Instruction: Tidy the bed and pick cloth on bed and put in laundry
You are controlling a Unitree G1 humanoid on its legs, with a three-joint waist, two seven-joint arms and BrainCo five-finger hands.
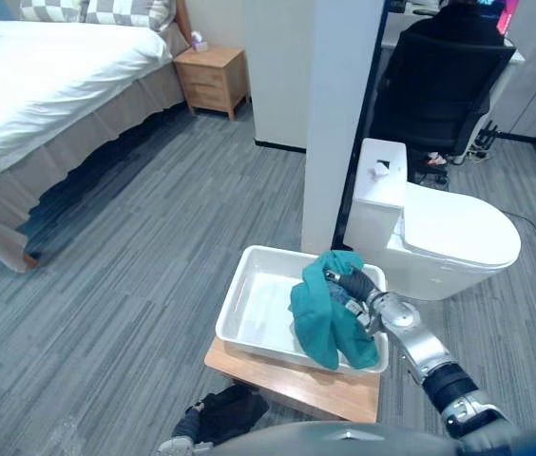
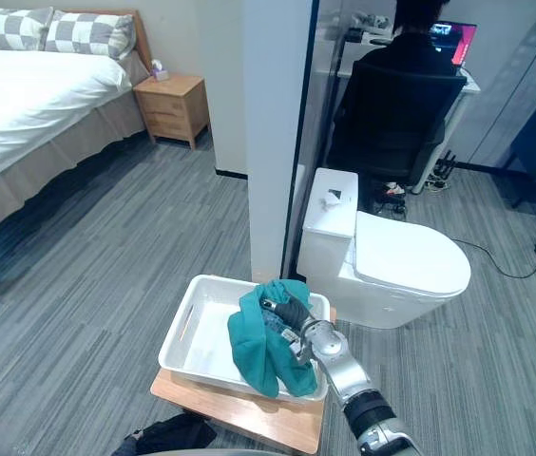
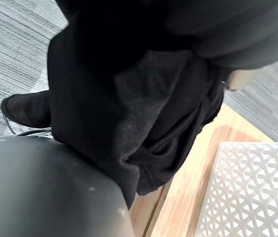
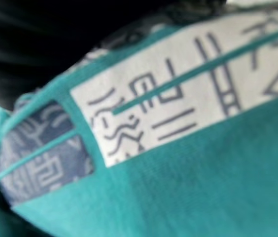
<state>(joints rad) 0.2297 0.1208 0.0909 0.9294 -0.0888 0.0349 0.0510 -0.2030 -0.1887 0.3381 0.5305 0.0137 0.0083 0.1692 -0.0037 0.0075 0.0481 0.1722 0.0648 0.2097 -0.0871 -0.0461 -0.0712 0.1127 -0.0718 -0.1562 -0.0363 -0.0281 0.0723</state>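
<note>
While the right robot hand [image 1: 352,285] clutches the teal cloth [image 1: 317,328] above the white laundry tub [image 1: 249,285] on the low bench [image 1: 292,388], part of the fabric hangs over the tub's near-right rim. Letting go farther left, over the middle, looks safest. The left robot hand [image 1: 184,432], near left, is narrow.
</note>
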